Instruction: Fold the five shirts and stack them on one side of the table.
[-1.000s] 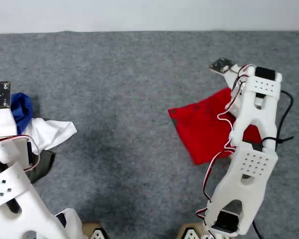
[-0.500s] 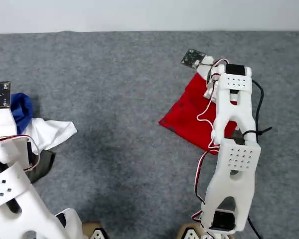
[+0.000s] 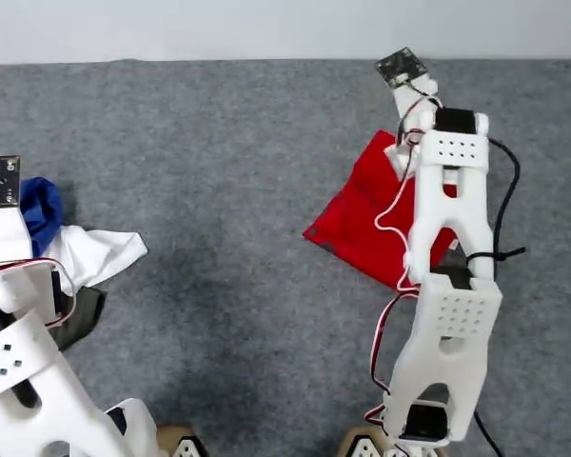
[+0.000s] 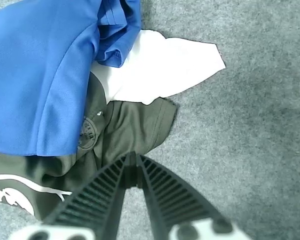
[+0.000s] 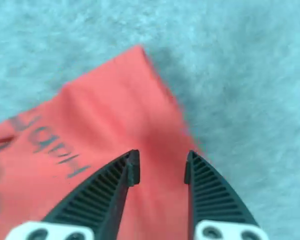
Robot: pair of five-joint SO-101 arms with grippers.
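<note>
We see the right arm stretched out from the near edge of the grey table towards the far side, its forearm lying across the red shirt. The right gripper hangs over that shirt close to one of its corners, fingers spread, with red cloth showing in the gap. We cannot tell whether they touch the fabric.

The red shirt lies flat on the right half of the table, skewed to the table's edges. One corner points left towards the middle, another towards the far edge. The arm covers so much of it that we cannot tell its long axis. Dark lettering runs across it in the right wrist view.

The left arm is folded back at the near left corner. The left gripper has its fingers pressed together and pinches nothing. It sits above the edge of a dark olive shirt, which carries a small round emblem. That shirt is heaped with a blue shirt and a white shirt at the left edge — well apart from the red one.
</note>
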